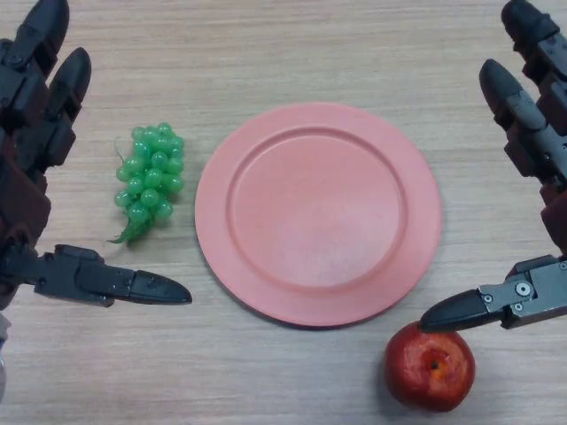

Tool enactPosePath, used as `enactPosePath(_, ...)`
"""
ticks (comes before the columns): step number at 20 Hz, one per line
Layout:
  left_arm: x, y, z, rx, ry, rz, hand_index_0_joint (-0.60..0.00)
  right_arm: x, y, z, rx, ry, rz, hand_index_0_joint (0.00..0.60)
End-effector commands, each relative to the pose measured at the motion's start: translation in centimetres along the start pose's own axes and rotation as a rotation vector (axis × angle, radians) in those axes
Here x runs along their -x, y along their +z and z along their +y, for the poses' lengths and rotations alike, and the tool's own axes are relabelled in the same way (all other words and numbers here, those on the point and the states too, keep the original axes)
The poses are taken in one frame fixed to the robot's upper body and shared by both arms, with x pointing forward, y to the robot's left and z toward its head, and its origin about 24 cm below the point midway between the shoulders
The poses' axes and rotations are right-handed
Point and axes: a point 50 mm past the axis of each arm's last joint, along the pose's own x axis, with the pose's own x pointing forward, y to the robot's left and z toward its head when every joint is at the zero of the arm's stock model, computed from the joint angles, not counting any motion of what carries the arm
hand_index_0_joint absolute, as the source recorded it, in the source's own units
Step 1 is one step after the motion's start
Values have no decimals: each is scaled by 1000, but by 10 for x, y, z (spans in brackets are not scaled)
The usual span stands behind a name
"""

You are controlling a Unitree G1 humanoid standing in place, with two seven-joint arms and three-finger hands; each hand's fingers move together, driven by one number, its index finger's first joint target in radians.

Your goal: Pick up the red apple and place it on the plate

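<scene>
The red apple [430, 369] lies on the wooden table near the front edge, right of centre. The pink plate [257, 279] sits in the middle of the table, empty, just up and left of the apple. My right hand [537, 168] is open at the right edge, fingers straight, and its thumb tip hovers well above the apple's height. My left hand [35, 124] is open at the left edge, thumb pointing toward the plate, holding nothing.
A bunch of green grapes [148, 181] lies left of the plate, between it and my left hand. The wooden table [292, 53] stretches past the plate at the back.
</scene>
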Motion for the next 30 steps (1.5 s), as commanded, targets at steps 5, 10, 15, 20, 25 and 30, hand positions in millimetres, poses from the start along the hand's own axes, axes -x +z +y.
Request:
enactPosePath(5,4,25,13,-89,37,-180,0,1,23,-2,42,-18,-162,0)
enactPosePath(10,3,26,12,-79,34,-182,0,3,21,0,66,-8,-161,0)
enactPosePath(15,-4,19,9,-85,21,-171,0,21,16,4,120,26,-151,0)
enactPosePath(20,-8,13,3,-97,19,-172,0,43,-11,-5,183,-1,-133,0)
enactPosePath(25,-7,10,-4,-110,8,-162,0,68,-57,-9,211,-24,-72,0)
enactPosePath(30,-3,9,-8,-120,3,-158,0,79,-104,-9,303,-32,-6,0)
